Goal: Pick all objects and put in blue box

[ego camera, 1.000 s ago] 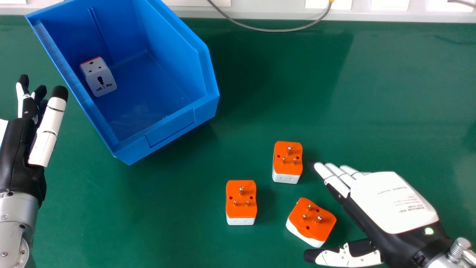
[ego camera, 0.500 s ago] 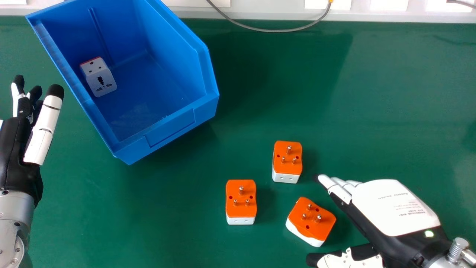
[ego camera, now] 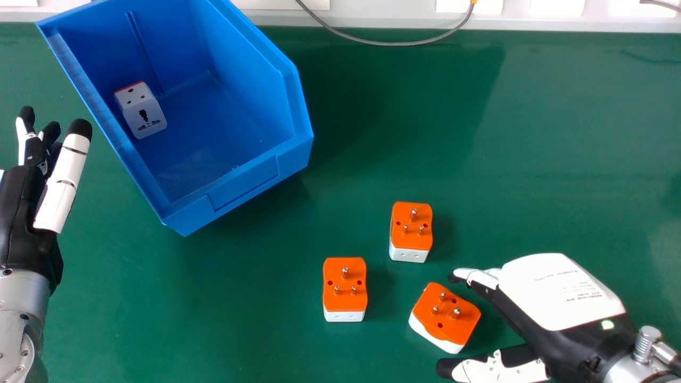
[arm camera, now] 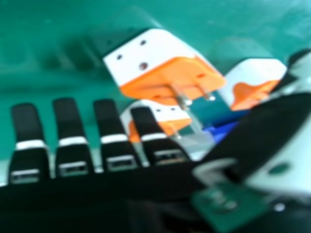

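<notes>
The box (ego camera: 234,186) looks like smooth plastic, a little glossy. The adapters (ego camera: 345,284) have smooth plastic bodies, and their pins (ego camera: 345,272) are of shiny metal. The table surface (ego camera: 558,133) looks smooth, with a soft shine.

The adapters (ego camera: 446,314) are orange and white, the box (ego camera: 242,183) blue.

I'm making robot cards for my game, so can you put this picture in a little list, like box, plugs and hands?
Box: blue box, one white plug inside
Still to pick: three orange-and-white plugs, pins up: left plug, far plug, slanted plug
Table: green
Right hand: right hand, open beside the slanted plug, holding nothing
Left hand: left hand, open, left of the box
</notes>
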### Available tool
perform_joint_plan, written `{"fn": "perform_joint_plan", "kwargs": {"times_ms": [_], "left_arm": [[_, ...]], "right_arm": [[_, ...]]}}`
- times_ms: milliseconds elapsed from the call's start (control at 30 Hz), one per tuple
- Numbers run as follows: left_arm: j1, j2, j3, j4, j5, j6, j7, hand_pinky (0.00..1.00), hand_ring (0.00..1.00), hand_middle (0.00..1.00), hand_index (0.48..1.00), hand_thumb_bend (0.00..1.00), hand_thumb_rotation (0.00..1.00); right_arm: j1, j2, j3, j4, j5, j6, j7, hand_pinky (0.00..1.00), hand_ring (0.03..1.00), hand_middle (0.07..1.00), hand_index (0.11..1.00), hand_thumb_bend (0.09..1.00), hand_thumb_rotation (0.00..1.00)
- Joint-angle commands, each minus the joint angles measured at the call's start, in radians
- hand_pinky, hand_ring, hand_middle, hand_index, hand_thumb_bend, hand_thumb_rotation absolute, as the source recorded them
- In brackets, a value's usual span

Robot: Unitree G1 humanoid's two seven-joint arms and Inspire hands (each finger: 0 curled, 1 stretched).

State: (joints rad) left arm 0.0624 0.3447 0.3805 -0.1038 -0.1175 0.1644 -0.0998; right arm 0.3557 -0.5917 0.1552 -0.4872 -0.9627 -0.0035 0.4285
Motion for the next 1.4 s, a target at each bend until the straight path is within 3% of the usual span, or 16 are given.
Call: {"fn": "perform_joint_plan", "kwargs": {"times_ms": [0, 200, 333, 633, 700, 1000, 1200, 1367], "left_arm": [[-0.007, 0.009, 0.010, -0.032, 0.005, -0.003, 0.008, 0.97, 1.00, 1.00, 0.993, 0.49, 0.81], [-0.006, 0.017, 0.008, -0.016, 0.010, -0.024, 0.000, 0.97, 1.00, 1.00, 0.993, 0.51, 0.82], [-0.003, 0.020, 0.006, -0.024, 0.017, -0.026, -0.001, 0.97, 1.00, 1.00, 0.993, 0.51, 0.82], [0.003, 0.017, 0.009, -0.028, 0.012, -0.038, -0.005, 0.97, 1.00, 1.00, 0.993, 0.49, 0.82], [0.004, 0.017, 0.008, -0.028, 0.013, -0.041, -0.006, 0.97, 1.00, 1.00, 0.993, 0.50, 0.82], [0.011, 0.022, 0.003, -0.030, 0.031, -0.058, -0.010, 0.97, 1.00, 1.00, 0.994, 0.52, 0.83], [0.016, 0.025, 0.002, -0.029, 0.048, -0.080, -0.017, 0.96, 0.99, 1.00, 0.994, 0.52, 0.85], [0.019, 0.024, 0.000, -0.028, 0.052, -0.093, -0.018, 0.95, 0.99, 1.00, 0.994, 0.51, 0.85]], "right_arm": [[-0.022, -0.009, -0.003, -0.034, -0.010, 0.009, 0.032, 0.66, 0.741, 0.783, 0.816, 0.487, 0.83], [-0.036, -0.004, -0.001, -0.043, -0.015, 0.017, 0.077, 0.65, 0.737, 0.777, 0.804, 0.477, 0.84], [-0.037, -0.002, -0.005, -0.042, -0.015, 0.012, 0.071, 0.64, 0.732, 0.767, 0.793, 0.477, 0.83], [-0.042, 0.000, -0.009, -0.042, -0.010, 0.015, 0.076, 0.62, 0.724, 0.760, 0.787, 0.480, 0.84], [-0.043, 0.002, -0.008, -0.042, -0.010, 0.016, 0.076, 0.62, 0.723, 0.759, 0.785, 0.482, 0.88], [-0.056, 0.030, -0.003, -0.044, -0.020, 0.051, 0.080, 0.63, 0.722, 0.758, 0.781, 0.513, 0.95], [-0.056, 0.043, 0.014, -0.046, -0.064, 0.051, 0.066, 0.63, 0.720, 0.756, 0.778, 0.471, 0.92], [-0.062, 0.052, 0.028, -0.052, -0.090, 0.059, 0.076, 0.63, 0.714, 0.755, 0.775, 0.448, 0.85]]}}
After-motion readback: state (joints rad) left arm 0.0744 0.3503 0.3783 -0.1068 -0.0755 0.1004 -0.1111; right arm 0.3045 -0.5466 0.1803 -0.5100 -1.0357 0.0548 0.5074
